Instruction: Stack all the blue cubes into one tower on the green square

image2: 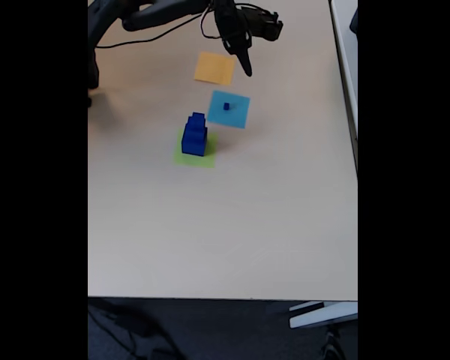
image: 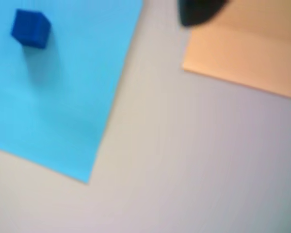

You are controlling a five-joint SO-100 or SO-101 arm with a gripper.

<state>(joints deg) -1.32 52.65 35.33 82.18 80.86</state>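
A stepped tower of blue cubes [image2: 194, 136] stands on the green square [image2: 181, 158] near the middle of the table in the fixed view. One small blue cube [image2: 226, 106] sits apart on a light-blue flat square [image2: 238, 114]; the wrist view shows this cube [image: 30, 28] at the upper left on that light-blue sheet [image: 63, 97]. My gripper [image2: 246, 69] hangs above the table between the orange and light-blue squares, its fingers reading as one dark point. It holds nothing that I can see. A dark fingertip [image: 199, 12] pokes in at the top of the wrist view.
An orange flat square [image2: 212, 67] lies behind the light-blue one; its sheet [image: 247, 53] fills the wrist view's upper right. Cables [image2: 157, 34] trail at the far left by the arm's base. The table edge runs along the right and front.
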